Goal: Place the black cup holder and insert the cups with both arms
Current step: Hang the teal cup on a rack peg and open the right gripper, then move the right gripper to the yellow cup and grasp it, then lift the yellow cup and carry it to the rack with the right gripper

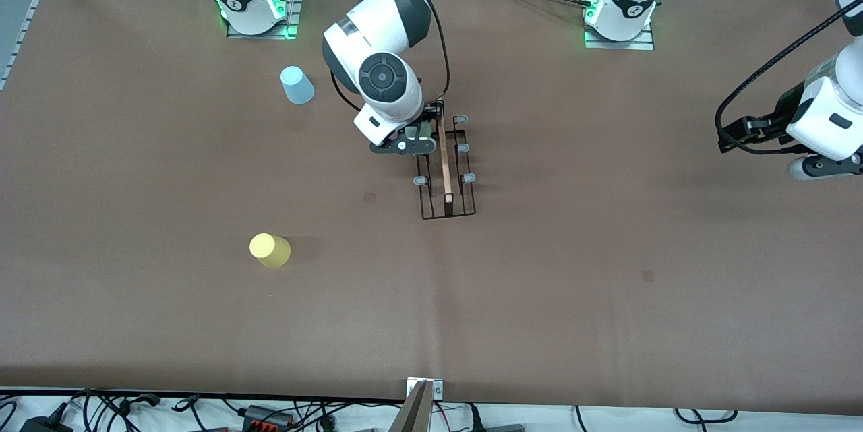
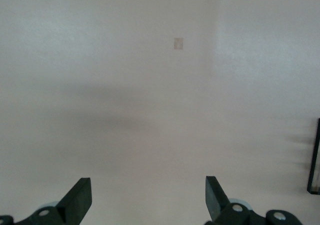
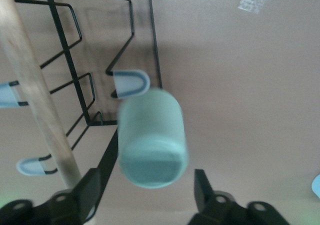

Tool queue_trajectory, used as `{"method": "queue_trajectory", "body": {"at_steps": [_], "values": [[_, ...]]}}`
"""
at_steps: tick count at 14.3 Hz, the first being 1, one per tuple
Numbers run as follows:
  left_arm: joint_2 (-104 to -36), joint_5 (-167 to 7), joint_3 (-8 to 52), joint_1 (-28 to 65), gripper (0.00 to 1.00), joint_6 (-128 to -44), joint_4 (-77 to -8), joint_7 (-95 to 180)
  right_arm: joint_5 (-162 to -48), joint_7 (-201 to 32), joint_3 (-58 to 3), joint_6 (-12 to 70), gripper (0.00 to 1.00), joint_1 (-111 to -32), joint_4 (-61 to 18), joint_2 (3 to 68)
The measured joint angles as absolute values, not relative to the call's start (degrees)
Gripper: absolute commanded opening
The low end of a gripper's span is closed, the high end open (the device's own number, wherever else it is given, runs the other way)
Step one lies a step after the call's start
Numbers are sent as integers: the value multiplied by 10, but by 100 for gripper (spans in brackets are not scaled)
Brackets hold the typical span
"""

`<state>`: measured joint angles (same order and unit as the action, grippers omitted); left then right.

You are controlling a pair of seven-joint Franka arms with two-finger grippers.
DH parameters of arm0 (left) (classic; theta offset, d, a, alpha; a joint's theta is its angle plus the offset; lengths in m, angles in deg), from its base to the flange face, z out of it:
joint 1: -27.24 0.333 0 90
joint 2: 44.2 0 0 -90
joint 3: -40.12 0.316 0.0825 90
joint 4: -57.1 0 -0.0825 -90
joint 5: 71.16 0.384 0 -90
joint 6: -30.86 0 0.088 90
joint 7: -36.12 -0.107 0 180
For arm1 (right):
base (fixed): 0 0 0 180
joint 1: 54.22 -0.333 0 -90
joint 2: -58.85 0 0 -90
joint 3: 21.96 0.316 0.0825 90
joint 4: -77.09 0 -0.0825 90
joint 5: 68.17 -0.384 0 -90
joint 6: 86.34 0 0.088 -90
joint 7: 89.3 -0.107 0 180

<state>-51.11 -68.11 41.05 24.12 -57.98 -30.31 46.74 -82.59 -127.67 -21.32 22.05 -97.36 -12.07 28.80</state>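
The right pincer (image 3: 145,185), spread open around a mint green cup (image 3: 151,137), is over the black cup holder (image 1: 446,169) mid-desk; the left pincer (image 2: 147,197) waits open.

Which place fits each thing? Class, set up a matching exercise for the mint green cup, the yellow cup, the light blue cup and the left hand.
Things:
1. mint green cup
2. yellow cup
3. light blue cup
4. left hand

Places:
A. open over bare table
B. on a peg of the black cup holder, by the right hand
C. nearest the front camera
D. near the right arm's base

Pairs: 1-B, 2-C, 3-D, 4-A
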Motion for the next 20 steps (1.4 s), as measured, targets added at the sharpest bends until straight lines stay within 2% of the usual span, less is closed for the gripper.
{"method": "queue_trajectory", "body": {"at_steps": [3,5,8,11,14,20], "values": [[-492,-691,410,241,100,-586,-321,468,-825,-1324,-224,217,100,-972,-75,288],[-485,-691,410,241,100,-588,-328,468,-821,-1338,-257,198,100,-961,-50,295],[-484,-691,410,241,100,-588,-332,469,-796,-1331,-301,196,100,-893,-46,295],[-483,-691,409,239,100,-588,-333,469,-749,-1280,-305,250,100,-811,-47,257],[-483,-691,409,238,100,-589,-333,469,-740,-1201,-305,308,100,-764,-47,217],[-483,-692,409,240,100,-591,-334,469,-744,-1068,-300,337,100,-711,-14,162]]}}
